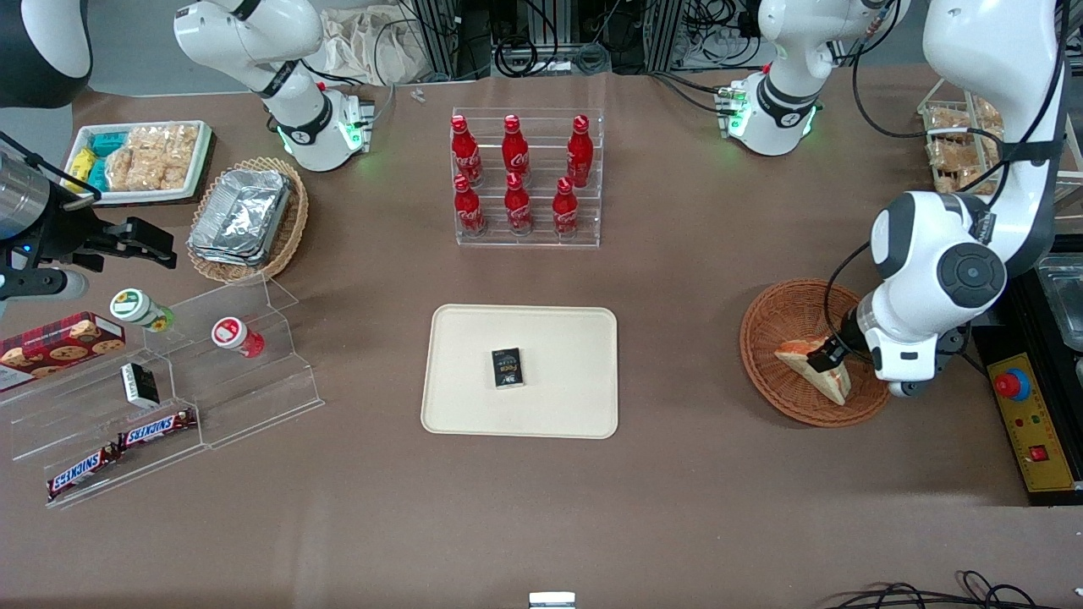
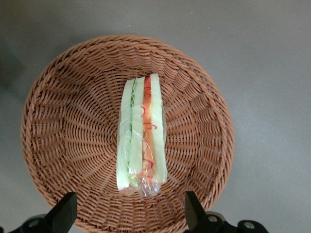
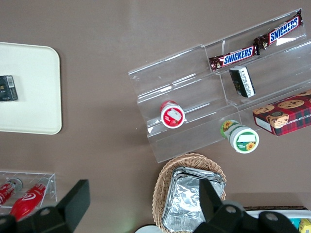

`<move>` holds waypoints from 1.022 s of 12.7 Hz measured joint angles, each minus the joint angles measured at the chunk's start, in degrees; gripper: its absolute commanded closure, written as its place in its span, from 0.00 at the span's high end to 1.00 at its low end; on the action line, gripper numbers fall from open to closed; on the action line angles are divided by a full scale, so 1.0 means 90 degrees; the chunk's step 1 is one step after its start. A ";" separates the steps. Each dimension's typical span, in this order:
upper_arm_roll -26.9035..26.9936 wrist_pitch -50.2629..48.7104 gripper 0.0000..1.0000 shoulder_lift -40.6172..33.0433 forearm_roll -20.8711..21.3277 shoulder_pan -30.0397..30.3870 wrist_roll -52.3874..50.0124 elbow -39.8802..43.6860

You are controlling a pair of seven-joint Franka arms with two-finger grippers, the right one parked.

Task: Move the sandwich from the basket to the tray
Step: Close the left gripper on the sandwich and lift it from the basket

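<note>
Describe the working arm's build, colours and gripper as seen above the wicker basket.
The left arm is glossy white with rounded links, dark grey joint caps and black cables along it. Its base glows green. The gripper, over the basket by the sandwich, has black fingers, spread open in the wrist view.

one sandwich (image 1: 816,365) in one reddish basket (image 1: 766,326), the gripper (image 1: 823,353) above it, fingers apart. one cream tray (image 1: 474,406) carrying one small dark box (image 1: 508,368). six red bottles (image 1: 514,173) on the clear rack. two snickers bars (image 1: 118,448), two lidded cups (image 1: 190,321), one cookie box (image 1: 59,342), one tan basket (image 1: 292,224) of foil containers.
</note>
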 measured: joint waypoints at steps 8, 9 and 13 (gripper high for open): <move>0.0072 0.0404 1.00 0.0401 0.0010 0.0064 -0.0537 -0.0088; 0.0072 0.0454 1.00 0.0423 0.0010 0.0065 -0.0543 -0.0160; 0.0074 0.0935 0.23 0.0586 0.0011 0.0070 -0.0562 -0.0480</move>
